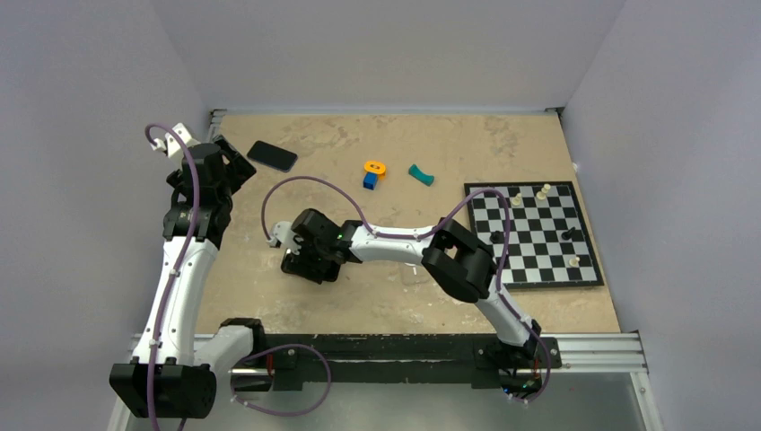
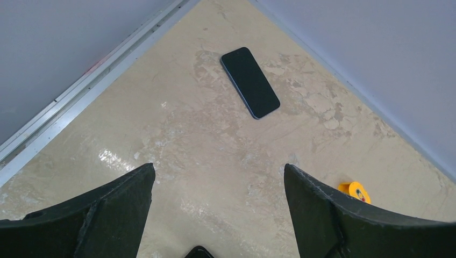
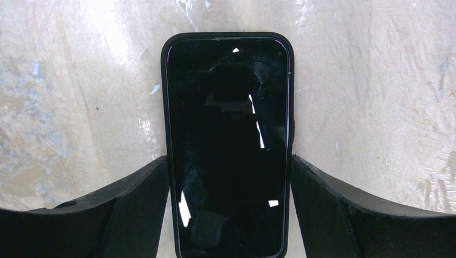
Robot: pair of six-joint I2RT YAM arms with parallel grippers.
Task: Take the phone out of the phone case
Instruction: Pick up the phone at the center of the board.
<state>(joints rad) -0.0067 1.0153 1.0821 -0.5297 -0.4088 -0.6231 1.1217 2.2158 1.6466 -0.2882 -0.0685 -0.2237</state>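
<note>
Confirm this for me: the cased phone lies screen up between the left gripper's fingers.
Not right. It is the right gripper whose fingers flank the cased phone, which lies screen up, as the right wrist view shows. The left gripper is open and holds nothing.

The left arm (image 1: 179, 278) rises from its base at the near-left corner of the table (image 1: 377, 305) and reaches along the left edge toward the far-left corner, its left fingers (image 2: 107, 215) spread wide above the surface. The right arm (image 1: 395, 244) bends at the elbow and stretches left across the table's middle, its right fingers (image 3: 123, 209) set against both long sides of the cased phone (image 3: 228, 145).
</note>
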